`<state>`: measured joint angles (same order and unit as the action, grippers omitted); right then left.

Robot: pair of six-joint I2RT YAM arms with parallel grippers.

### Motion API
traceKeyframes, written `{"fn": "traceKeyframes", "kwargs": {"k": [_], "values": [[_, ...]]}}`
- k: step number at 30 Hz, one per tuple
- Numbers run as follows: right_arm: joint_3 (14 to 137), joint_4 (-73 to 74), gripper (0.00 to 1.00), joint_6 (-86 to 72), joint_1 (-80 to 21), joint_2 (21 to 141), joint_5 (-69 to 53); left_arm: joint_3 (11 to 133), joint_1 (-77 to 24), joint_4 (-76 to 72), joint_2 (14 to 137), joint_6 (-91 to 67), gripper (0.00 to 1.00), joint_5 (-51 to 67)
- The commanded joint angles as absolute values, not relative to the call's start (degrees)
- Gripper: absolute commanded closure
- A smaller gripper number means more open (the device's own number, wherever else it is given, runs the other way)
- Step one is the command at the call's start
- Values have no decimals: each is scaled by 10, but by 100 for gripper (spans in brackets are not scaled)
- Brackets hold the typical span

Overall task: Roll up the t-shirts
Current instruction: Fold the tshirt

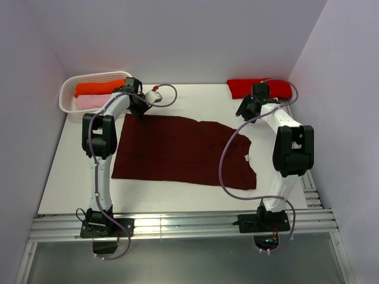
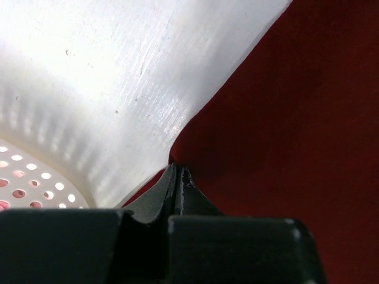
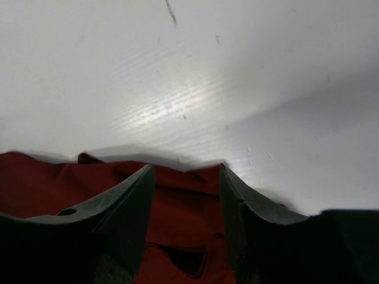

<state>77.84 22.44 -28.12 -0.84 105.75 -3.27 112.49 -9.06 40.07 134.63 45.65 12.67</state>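
While flat and soft, maroon t-shirt (image 1: 183,151), corner in tight left jaws; right jaws wide.

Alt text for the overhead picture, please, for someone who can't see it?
A maroon t-shirt lies spread flat on a white table, the left arm and right arm at its far edge. A white basket sits far left.

White-and-black arms (image 1: 100,177), purple cables (image 1: 221,163)

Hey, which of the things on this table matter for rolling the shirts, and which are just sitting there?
Job: maroon t-shirt; left gripper shut on its corner; right gripper open over it; probably red cloth, orange cloth, pink cloth.
Just there: white basket, table.
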Motion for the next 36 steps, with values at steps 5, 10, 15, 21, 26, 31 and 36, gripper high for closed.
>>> {"fn": "traceKeyframes", "kwargs": {"k": [5, 10, 15, 21, 26, 31, 36], "values": [[849, 236, 41, -237, -4, 1115, -87, 1111, -105, 368, 1292, 440, 100, 111], [880, 275, 36, -222, -31, 1154, -33, 1104, -111, 359, 1282, 435, 100, 97], [878, 276, 35, -224, -33, 1169, -53, 1102, -113, 361, 1278, 434, 100, 91], [872, 280, 36, -221, -43, 1179, -64, 1097, -114, 359, 1277, 433, 100, 83], [866, 279, 43, -222, -49, 1187, -83, 1092, -115, 353, 1278, 427, 100, 70], [862, 276, 64, -227, -53, 1184, -93, 1079, -115, 342, 1273, 426, 100, 54], [850, 266, 94, -236, -53, 1159, -79, 1066, -115, 330, 1262, 418, 100, 33]]}}
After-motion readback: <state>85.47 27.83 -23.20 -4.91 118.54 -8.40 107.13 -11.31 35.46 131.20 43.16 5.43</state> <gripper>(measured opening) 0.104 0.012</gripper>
